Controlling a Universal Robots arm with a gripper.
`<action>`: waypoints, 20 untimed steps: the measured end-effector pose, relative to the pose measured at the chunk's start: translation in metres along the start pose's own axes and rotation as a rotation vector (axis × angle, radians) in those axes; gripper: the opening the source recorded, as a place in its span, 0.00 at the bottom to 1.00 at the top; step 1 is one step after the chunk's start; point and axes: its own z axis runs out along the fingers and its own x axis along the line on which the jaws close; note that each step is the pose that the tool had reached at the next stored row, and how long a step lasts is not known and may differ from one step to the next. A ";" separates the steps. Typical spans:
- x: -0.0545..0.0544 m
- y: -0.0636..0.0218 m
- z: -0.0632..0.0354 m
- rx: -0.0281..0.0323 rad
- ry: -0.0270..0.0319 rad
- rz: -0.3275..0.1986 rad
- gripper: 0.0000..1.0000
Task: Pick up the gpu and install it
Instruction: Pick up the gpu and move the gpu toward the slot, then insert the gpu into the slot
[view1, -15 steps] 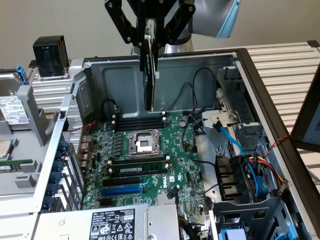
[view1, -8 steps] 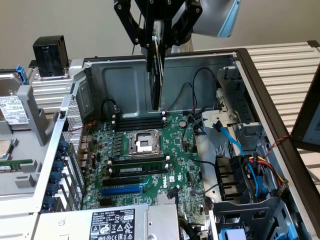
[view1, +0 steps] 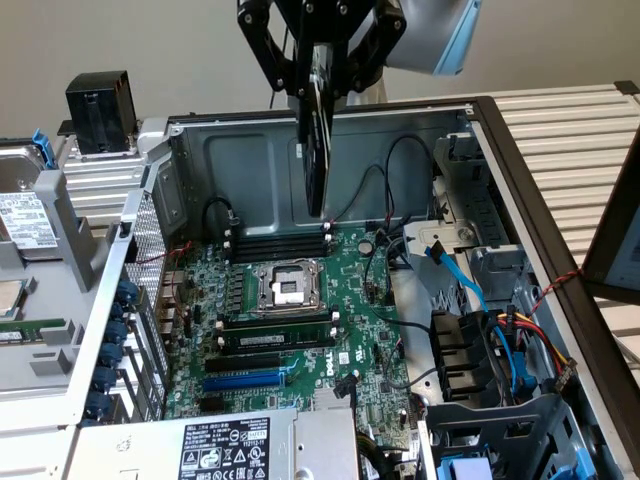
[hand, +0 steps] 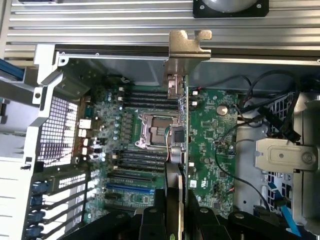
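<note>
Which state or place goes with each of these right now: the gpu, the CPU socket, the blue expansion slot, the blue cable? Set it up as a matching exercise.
Things:
1. gpu
2. CPU socket
3. blue expansion slot
4. blue cable

States or places:
A. empty, nothing plugged in
B. held on edge in the jaws, above the motherboard
C. off the board, toward the exterior view's right
D. uncovered, no cooler on it, mid-board

Pairs: 1-B, 2-D, 3-A, 4-C
</note>
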 end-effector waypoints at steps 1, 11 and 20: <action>0.000 0.0022 0.0011 0.0002 0.0000 -0.001 0.27; -0.004 0.0058 0.0036 0.0052 0.0064 -0.048 0.27; -0.004 0.0057 0.0040 0.0203 0.0280 -0.210 0.27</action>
